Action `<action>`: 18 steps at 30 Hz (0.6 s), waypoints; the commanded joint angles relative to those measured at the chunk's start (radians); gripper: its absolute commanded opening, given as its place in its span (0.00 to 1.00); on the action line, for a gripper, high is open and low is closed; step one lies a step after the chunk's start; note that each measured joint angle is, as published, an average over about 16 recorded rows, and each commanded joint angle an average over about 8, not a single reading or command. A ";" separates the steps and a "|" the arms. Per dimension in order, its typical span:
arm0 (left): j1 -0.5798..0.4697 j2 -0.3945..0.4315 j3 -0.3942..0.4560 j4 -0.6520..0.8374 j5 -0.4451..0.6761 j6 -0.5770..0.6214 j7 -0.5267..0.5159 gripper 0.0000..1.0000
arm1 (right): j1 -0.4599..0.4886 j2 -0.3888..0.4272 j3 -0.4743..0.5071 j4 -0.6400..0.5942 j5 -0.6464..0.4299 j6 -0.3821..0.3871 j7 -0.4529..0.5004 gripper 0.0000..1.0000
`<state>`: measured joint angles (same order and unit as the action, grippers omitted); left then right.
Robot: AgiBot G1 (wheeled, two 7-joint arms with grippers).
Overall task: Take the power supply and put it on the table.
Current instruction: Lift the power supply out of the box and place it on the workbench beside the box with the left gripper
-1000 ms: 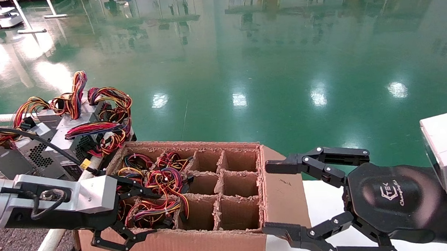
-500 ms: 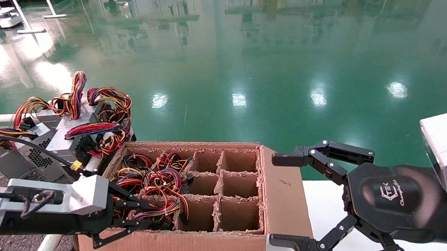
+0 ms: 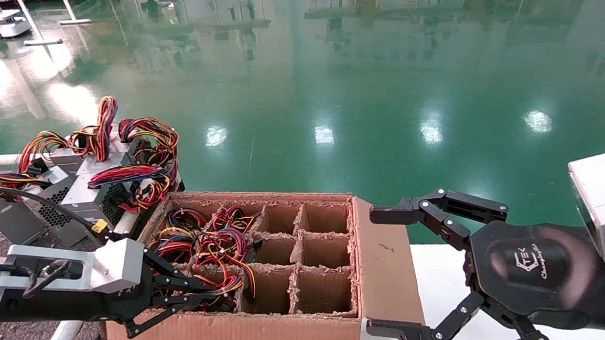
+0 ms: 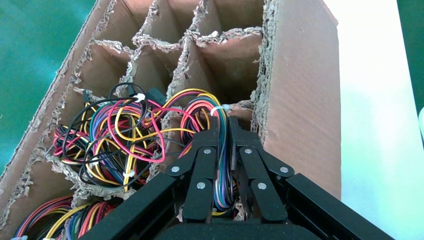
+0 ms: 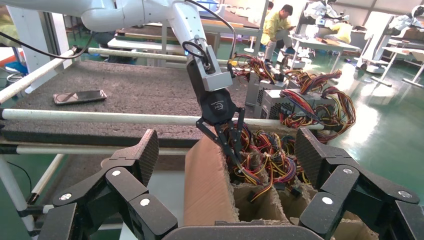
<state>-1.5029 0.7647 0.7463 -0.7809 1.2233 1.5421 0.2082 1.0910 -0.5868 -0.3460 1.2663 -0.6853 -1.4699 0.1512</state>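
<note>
The power supply's metal box is hidden inside the near-left cell of a cardboard box [image 3: 239, 337]. Only its multicoloured wire bundle [image 4: 200, 107] shows above the cell. My left gripper [image 3: 218, 296] reaches down into that cell and is shut on the bundle; in the left wrist view the wires run between its closed fingers [image 4: 250, 165]. The table [image 3: 8, 335] is the dark speckled surface to the left, edged by a white rail [image 3: 55, 337]. My right gripper [image 3: 382, 270] hangs open beside the box's right wall, holding nothing.
Several silver units with wire bundles [image 3: 88, 188] stand on the table behind the box. More wires fill the box's left cells; the right cells [image 3: 320, 290] hold nothing. A phone [image 5: 80, 96] lies on the table. The box rests on a white top [image 3: 440, 282].
My left gripper has stayed at the same height at the near-left cell and its fingers have closed on the wires. The right gripper has opened fully and shifted slightly right.
</note>
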 commanded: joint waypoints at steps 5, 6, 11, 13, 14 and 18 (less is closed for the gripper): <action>0.006 -0.003 0.003 0.000 -0.007 0.003 0.003 0.02 | 0.000 0.000 0.000 0.000 0.000 0.000 0.000 1.00; 0.009 -0.003 0.003 0.002 -0.012 0.004 0.003 0.01 | 0.000 0.000 0.000 0.000 0.000 0.000 0.000 1.00; 0.036 -0.005 -0.014 0.029 -0.066 0.004 0.002 0.00 | 0.000 0.000 0.000 0.000 0.000 0.000 0.000 1.00; 0.052 -0.007 -0.027 0.049 -0.101 0.003 0.000 0.00 | 0.000 0.000 0.000 0.000 0.000 0.000 0.000 1.00; 0.061 -0.008 -0.035 0.060 -0.120 0.004 -0.001 0.00 | 0.000 0.000 0.000 0.000 0.000 0.000 0.000 1.00; 0.092 -0.012 -0.068 0.103 -0.202 0.008 -0.007 0.00 | 0.000 0.000 0.000 0.000 0.000 0.000 0.000 1.00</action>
<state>-1.4161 0.7525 0.6806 -0.6873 1.0281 1.5498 0.2004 1.0911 -0.5867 -0.3462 1.2663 -0.6851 -1.4698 0.1511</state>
